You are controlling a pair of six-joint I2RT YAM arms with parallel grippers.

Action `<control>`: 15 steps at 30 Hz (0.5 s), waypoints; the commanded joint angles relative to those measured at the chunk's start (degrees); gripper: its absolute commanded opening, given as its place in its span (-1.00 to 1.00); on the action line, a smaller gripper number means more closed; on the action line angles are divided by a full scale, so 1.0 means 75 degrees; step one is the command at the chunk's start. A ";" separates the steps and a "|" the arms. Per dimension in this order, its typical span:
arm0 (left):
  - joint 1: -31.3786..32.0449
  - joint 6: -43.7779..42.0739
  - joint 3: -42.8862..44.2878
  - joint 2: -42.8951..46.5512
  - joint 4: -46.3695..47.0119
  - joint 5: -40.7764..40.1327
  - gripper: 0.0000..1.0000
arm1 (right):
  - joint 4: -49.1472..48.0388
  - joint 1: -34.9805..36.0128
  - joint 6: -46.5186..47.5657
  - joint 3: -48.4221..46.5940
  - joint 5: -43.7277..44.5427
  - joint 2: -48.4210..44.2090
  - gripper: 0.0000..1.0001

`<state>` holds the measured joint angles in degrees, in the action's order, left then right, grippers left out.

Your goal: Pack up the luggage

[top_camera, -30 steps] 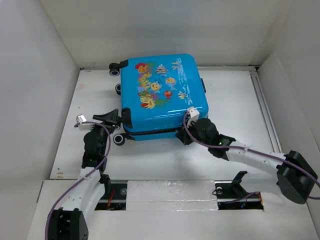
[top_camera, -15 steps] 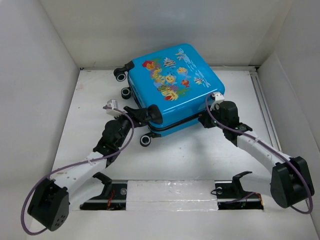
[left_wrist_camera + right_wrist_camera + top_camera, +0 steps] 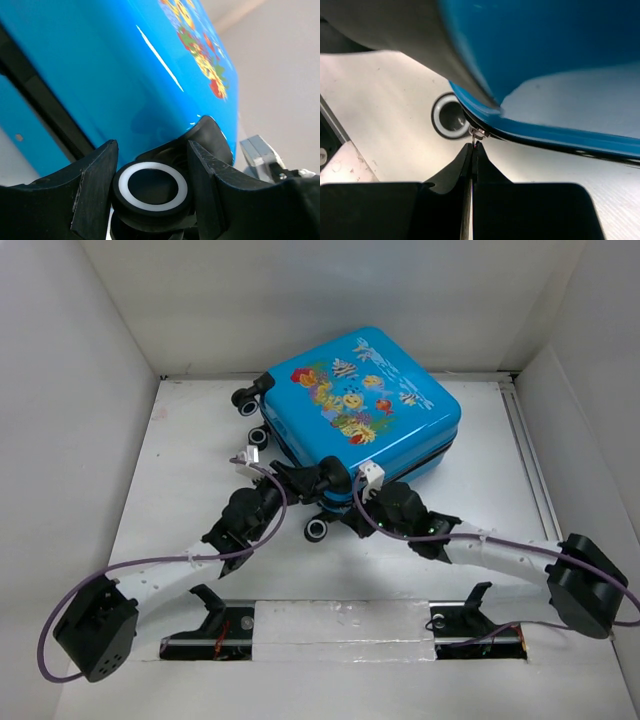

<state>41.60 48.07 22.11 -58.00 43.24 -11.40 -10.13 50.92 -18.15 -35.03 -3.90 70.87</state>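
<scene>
Right wrist view shows us the right tool [image 3: 472,147] pressed shut, with the zip pull [image 3: 476,132] seemingly pinched at its tips. The left tool [image 3: 152,150] is closed around a wheel [image 3: 152,187] at the near corner of the luggage [image 3: 365,405]. The case lies flat, print up and lid shut, on the far half of the table [image 3: 480,450], about midway between its left and right edges. We judge packing nearly done, with zipping the seam left; how much is zipped we cannot tell. Its long axis looks diagonal, wheels toward the near-left corner, top toward the far-right corner.
</scene>
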 commanded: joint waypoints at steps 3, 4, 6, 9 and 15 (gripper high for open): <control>0.0742 0.0563 0.0555 -0.0141 0.0668 0.1192 -1.00 | -0.1847 0.0969 -0.0696 -0.0252 0.0128 0.0112 -1.00; 0.1024 0.0563 0.0811 -0.0258 0.0459 0.1052 -1.00 | -0.2127 0.0969 -0.0697 -0.0252 0.0412 0.0183 -1.00; 0.1598 0.0457 0.0989 -0.0399 0.0387 0.0678 -1.00 | -0.2922 0.0969 -0.0872 -0.0123 0.0928 0.0346 -1.00; 0.1953 0.0608 0.1223 -0.0658 0.0071 0.0337 -1.00 | -0.3183 0.0864 -0.1176 0.0204 0.1409 0.0103 -1.00; 0.1521 -0.0384 0.1365 -0.0038 -0.0714 -0.0775 0.73 | -0.3021 0.0793 -0.1364 0.0826 0.1868 -0.0449 -1.00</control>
<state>52.38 47.99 28.64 -62.15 36.73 -20.16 -21.23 55.51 -25.12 -28.16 10.87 70.43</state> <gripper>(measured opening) 0.815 0.023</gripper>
